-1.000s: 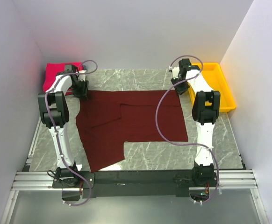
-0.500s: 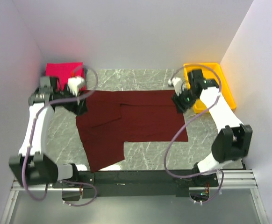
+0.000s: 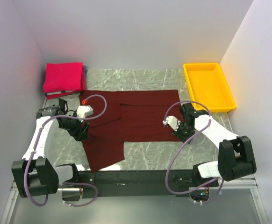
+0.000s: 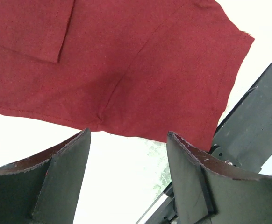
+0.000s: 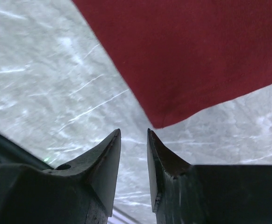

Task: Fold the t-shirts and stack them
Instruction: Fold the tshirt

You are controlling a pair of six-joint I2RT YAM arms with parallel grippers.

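The dark maroon t-shirt [image 3: 136, 116] lies flat and partly folded on the marble table, one sleeve reaching toward the near edge. The pinkish-red t-shirt [image 3: 63, 77] sits folded at the back left corner. My left gripper [image 3: 82, 134] hovers at the maroon shirt's left edge. In the left wrist view this gripper [image 4: 126, 137] is wide open and empty, with the maroon cloth [image 4: 126, 60] just beyond its tips. My right gripper [image 3: 182, 135] is at the shirt's near right corner. Its jaws [image 5: 133, 133] stand narrowly apart with nothing between them, just short of the cloth corner [image 5: 211, 56].
A yellow tray [image 3: 225, 98] stands at the back right. The black mounting rail [image 3: 136, 177] runs along the table's near edge and shows in the left wrist view [image 4: 262, 107]. Bare marble [image 5: 56, 70] lies under the right gripper. White walls close in three sides.
Both arms have swung back from the shirt's far corners toward the near side. The left gripper is wider than a second ago; the right one opened, then narrowed again. The shirt lies still.
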